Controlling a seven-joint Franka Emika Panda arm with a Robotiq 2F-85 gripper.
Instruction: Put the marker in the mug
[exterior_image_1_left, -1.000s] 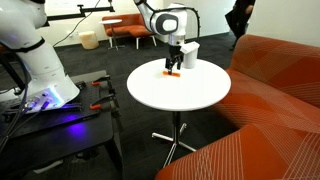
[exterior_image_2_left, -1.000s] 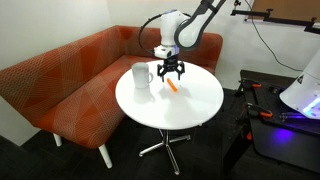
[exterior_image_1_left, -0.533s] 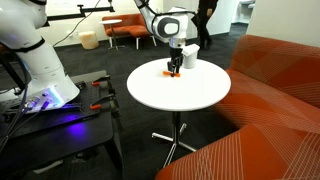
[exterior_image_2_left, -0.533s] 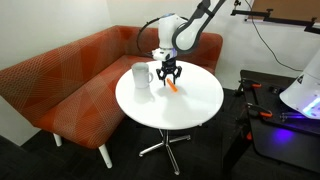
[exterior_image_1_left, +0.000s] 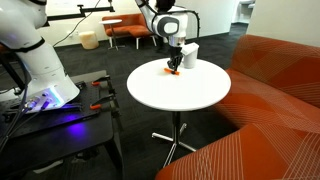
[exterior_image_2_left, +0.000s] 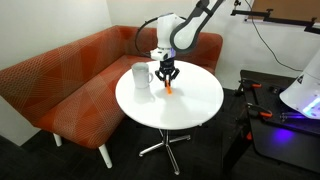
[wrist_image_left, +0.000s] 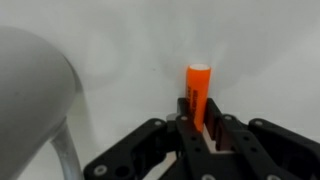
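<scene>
On the round table (exterior_image_1_left: 190, 95) in an exterior view, the gripper (exterior_image_1_left: 174, 68) stands low with the orange marker (exterior_image_1_left: 172, 74) at its tips and the mug (exterior_image_1_left: 190, 53) at its 1 o'clock. In an exterior view, the mug (exterior_image_2_left: 141, 76) sits at 9 o'clock from the gripper (exterior_image_2_left: 167, 78). Wrist view: the jaws are clamped on the marker (wrist_image_left: 198, 85), with the mug (wrist_image_left: 30, 80) at 9 o'clock.

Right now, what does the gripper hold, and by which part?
The gripper pinches the thin orange marker near one end; the rest sticks out.
</scene>
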